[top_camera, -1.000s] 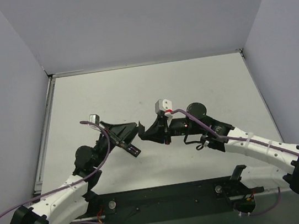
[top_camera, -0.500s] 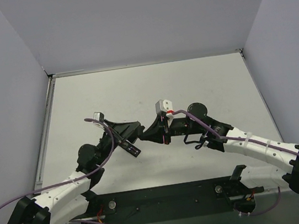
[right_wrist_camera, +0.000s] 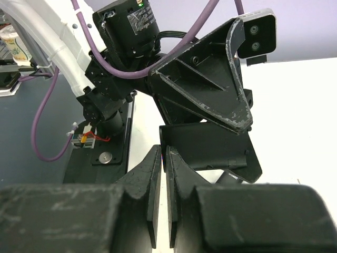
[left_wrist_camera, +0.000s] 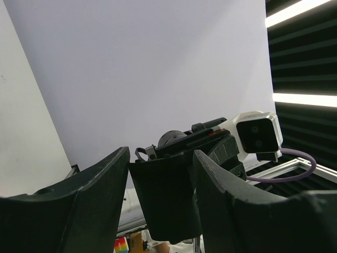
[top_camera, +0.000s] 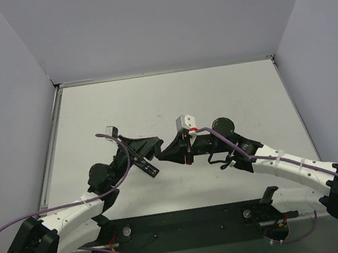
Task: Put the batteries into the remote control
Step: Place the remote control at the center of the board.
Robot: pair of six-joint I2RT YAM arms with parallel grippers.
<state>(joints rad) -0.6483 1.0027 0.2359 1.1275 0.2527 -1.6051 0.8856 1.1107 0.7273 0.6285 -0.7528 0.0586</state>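
Reaching inward, left hand (top_camera: 154,146) and right hand (top_camera: 166,152) tip to tip, perhaps touching

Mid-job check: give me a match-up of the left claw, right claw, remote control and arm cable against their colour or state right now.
Things:
1. left claw
2. right claw
3. remote control
4. cable

States:
A. purple
B. fingers shut together
C. black, standing between two fingers
D. fingers on either side of a black bar

Pairs: 1-D, 2-B, 3-C, 4-A
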